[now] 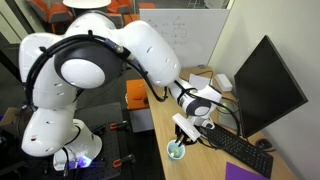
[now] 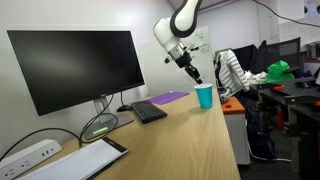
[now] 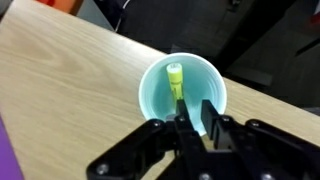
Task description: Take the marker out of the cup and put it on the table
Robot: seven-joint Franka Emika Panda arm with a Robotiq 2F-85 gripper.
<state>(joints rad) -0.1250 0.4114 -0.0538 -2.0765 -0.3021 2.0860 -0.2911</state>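
The cup (image 3: pixel 155 95) is teal with a pale teal inside and stands near the table's edge; it shows in both exterior views (image 1: pixel 176 151) (image 2: pixel 204 96). The yellow marker (image 3: pixel 175 80) leans inside it, top end toward the far wall. My gripper (image 3: pixel 193 118) hangs directly over the cup's mouth, fingertips at rim height. The fingers are drawn close together at the marker's lower visible part, but they are part open and the marker is not between them. The marker's lower end is hidden behind the fingers. The gripper also shows in both exterior views (image 1: pixel 185 130) (image 2: pixel 194 74).
On the light-wood table (image 2: pixel 170 145) are a black keyboard (image 2: pixel 148 111), a purple sheet (image 2: pixel 170 97), a large monitor (image 2: pixel 75 65) and a power strip (image 2: pixel 28 153). An orange box (image 1: pixel 137 94) stands beside the desk. The table's edge runs just beyond the cup.
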